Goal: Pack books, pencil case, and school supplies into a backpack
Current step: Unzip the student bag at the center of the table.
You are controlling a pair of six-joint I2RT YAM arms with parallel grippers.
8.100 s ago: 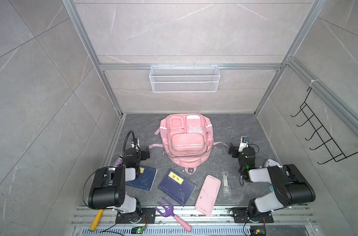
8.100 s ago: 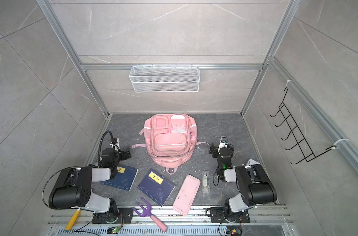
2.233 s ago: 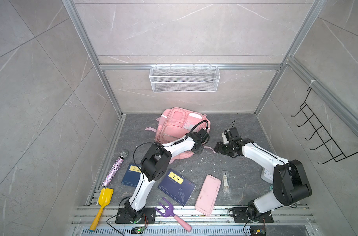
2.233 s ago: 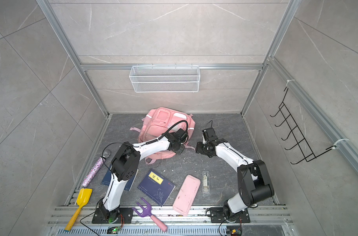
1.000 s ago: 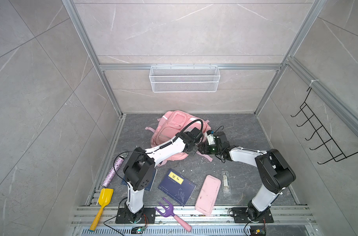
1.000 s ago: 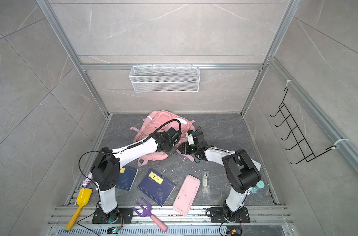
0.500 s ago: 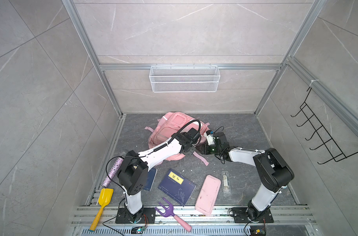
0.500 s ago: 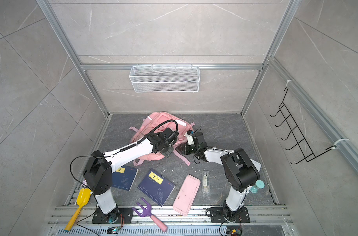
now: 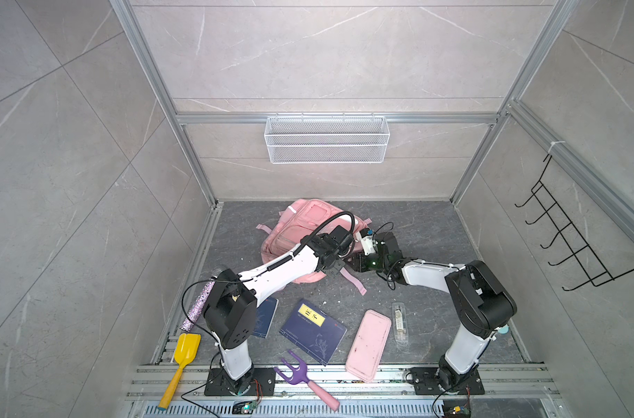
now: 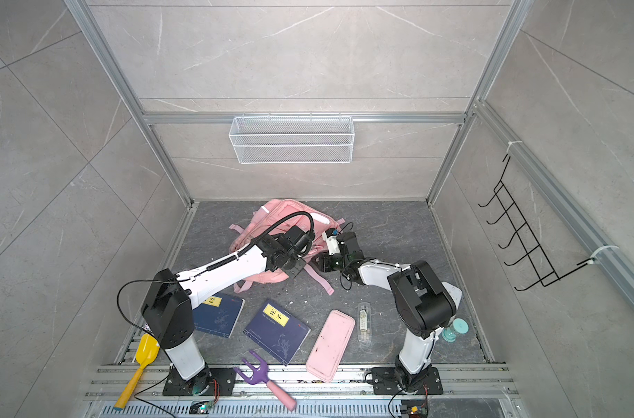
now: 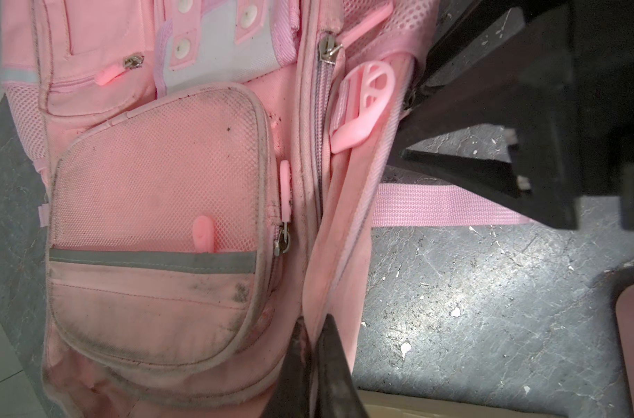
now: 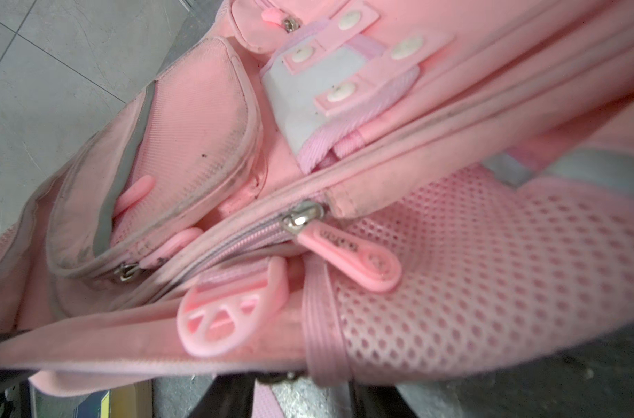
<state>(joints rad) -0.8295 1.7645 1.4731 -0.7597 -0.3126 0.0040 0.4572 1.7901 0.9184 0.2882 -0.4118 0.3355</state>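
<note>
Front edge: nearest you, a purple fork (image 9: 301, 376) with a pink handle and a yellow shovel (image 9: 187, 349) lie by the rail.
Pencil case (image 9: 369, 343): flat, pale pink and smudged dark, it lies on the grey floor just beside the packet.
Packet (image 9: 399, 322): narrow and clear with a whitish insert, well apart from both grippers.
Books: two navy covers with yellow labels and pale flower drawings lie flat on the floor. One book (image 9: 311, 331) is plain in both top views. The second book (image 10: 217, 315) shows its label in a top view; elsewhere the left arm covers most of it.
Left gripper (image 11: 313, 325): closed tight, pinching a thin pink edge of the backpack.
Right gripper (image 12: 297, 396): the jaws stand apart astride a pink strap. You probably can't tell whether they touch it.
Backpack (image 9: 308, 220): pale pink and grubby, slumped mid-floor beyond the books. Only the wrist views give you its grey-trimmed mesh pocket (image 11: 156, 173) and the pink zip pull (image 12: 358, 260).
Back wall: a white wire basket (image 9: 326, 144) hangs there.
</note>
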